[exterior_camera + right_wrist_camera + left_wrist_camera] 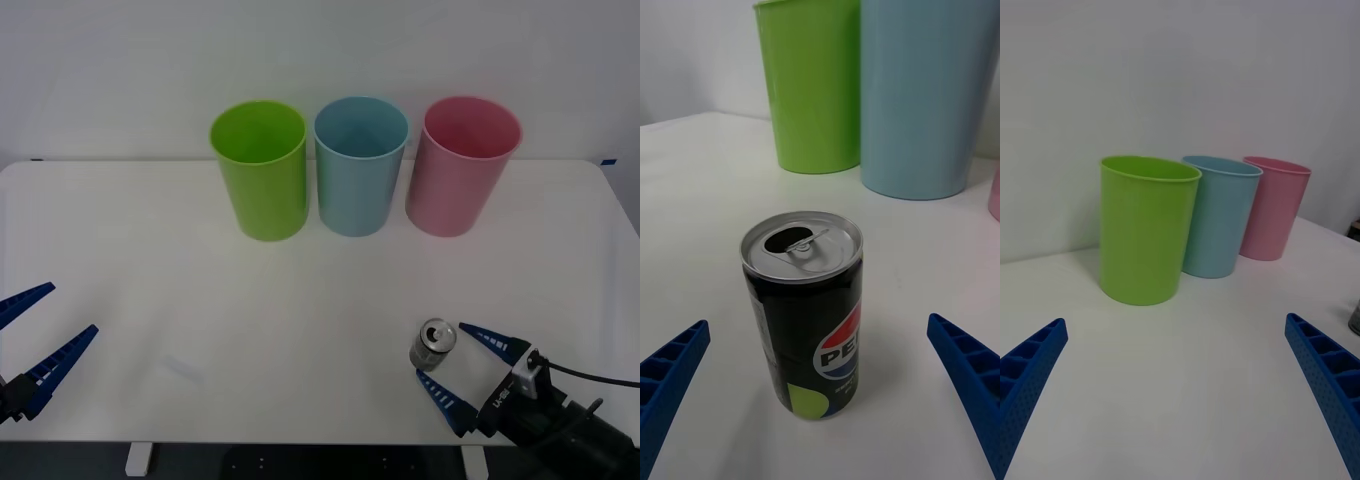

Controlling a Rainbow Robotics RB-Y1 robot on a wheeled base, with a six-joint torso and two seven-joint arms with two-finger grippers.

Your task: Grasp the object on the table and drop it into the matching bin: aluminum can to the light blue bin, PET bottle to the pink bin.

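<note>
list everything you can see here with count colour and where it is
aluminum can: one, silver top with dark label, upright near the table's front right, between the right gripper's fingers but apart from them
lime green bin: one, left of the row at the back
light blue bin: one, middle of the row
pink bin: one, right of the row
table: one, white, under everything
right gripper: one, blue fingers, open around the can
left gripper: one, blue fingers, open, at the front left edge
</note>
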